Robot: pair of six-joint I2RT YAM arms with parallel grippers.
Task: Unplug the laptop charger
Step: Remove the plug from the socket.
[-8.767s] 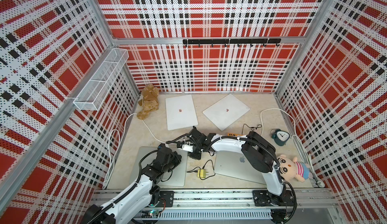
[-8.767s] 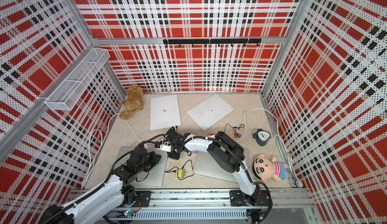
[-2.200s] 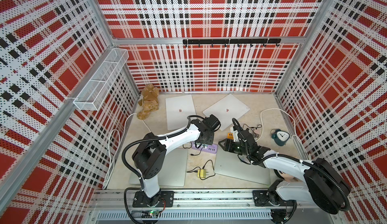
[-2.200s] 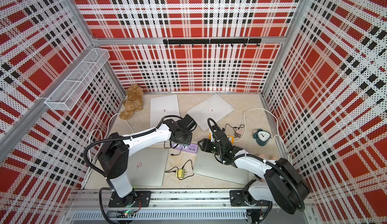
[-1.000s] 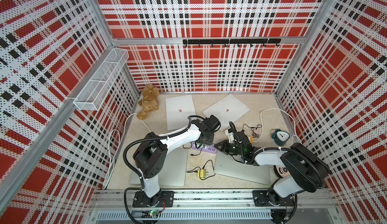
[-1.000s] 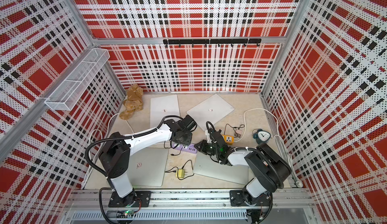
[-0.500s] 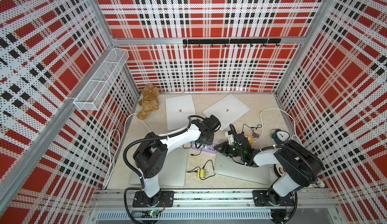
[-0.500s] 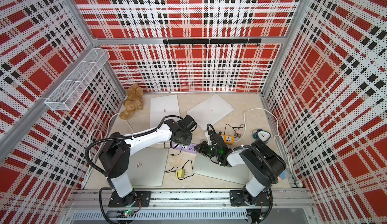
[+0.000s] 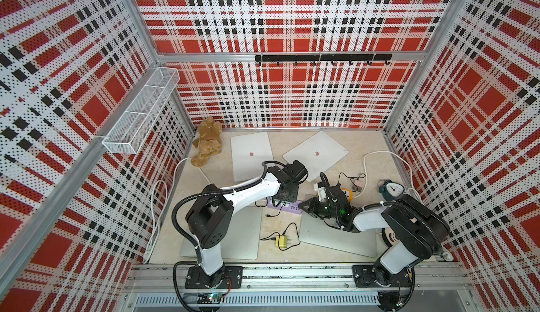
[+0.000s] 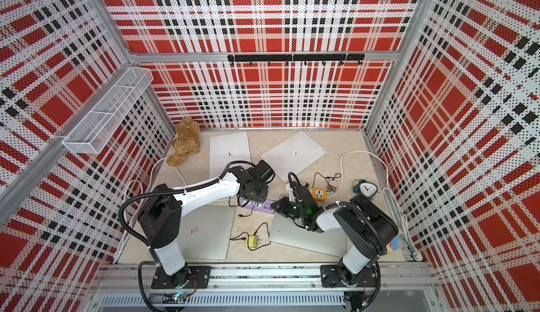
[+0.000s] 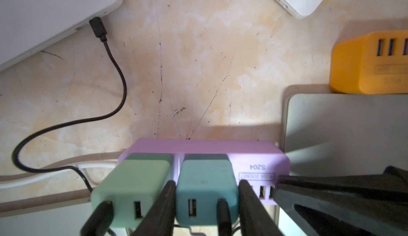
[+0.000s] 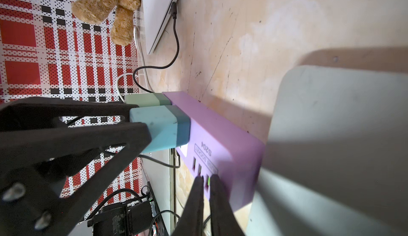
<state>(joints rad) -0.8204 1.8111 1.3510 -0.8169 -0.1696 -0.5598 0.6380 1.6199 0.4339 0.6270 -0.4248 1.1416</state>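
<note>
Red-plaid perforated walls box in your scuffed beige tabletop. Near its middle lies the purple strip, with one end just beside the corner of a grey laptop.

Two chargers stand plugged into the strip's top, side by side. The green charger is at the end away from the grey laptop. The teal charger is next to it, toward the row of USB ports. In the right wrist view the teal charger's base sits against the strip.

Your left tool is clenched on the teal charger, one finger against each side face. One of those fingers is wedged into the gap between the two chargers. A black plug sits in the charger's port, between the fingers. In both top views the left tool covers the charger, so you cannot see it there.

Your right tool is pinched almost together with nothing between its fingers. Its tips are down on the strip's top at the USB ports, at the end toward the grey laptop. It is near the teal charger but apart from it, with the printed label between them.

A black cable leaves a port on the edge of a white laptop and curves back behind the green charger.
</note>
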